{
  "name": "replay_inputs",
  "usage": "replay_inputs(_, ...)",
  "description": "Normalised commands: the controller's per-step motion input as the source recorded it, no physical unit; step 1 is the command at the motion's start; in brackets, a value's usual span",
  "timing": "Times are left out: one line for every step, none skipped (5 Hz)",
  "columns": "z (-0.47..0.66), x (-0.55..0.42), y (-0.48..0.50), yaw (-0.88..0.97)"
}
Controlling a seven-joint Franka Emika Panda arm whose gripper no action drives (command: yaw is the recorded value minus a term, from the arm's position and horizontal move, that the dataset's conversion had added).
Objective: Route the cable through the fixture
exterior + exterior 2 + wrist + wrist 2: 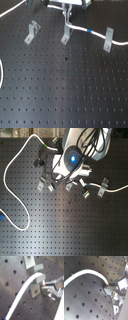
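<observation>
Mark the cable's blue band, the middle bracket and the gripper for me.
blue band [89,31]: first exterior view, on the band around the cable.
middle bracket [65,37]: first exterior view, on its upright plate.
gripper [44,285]: first wrist view, between the fingertips.

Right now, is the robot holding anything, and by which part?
Yes, the white cable, pinched by the gripper at its free end, far from the blue band.

Black perforated board [60,95] — matte, hole-dotted

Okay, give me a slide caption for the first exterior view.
Thin white cable with a blue band crosses two of three metal bracket fixtures on a black perforated board.
</observation>
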Motion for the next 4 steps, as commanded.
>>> replay_inputs(-0.08,-0.321,0.036,-0.14)
replay_inputs(0.01,-0.211,0.02,-0.07)
replay_inputs(-0.11,-0.217,0.015,-0.09)
replay_inputs(0.0,-0.045,0.002,0.0)
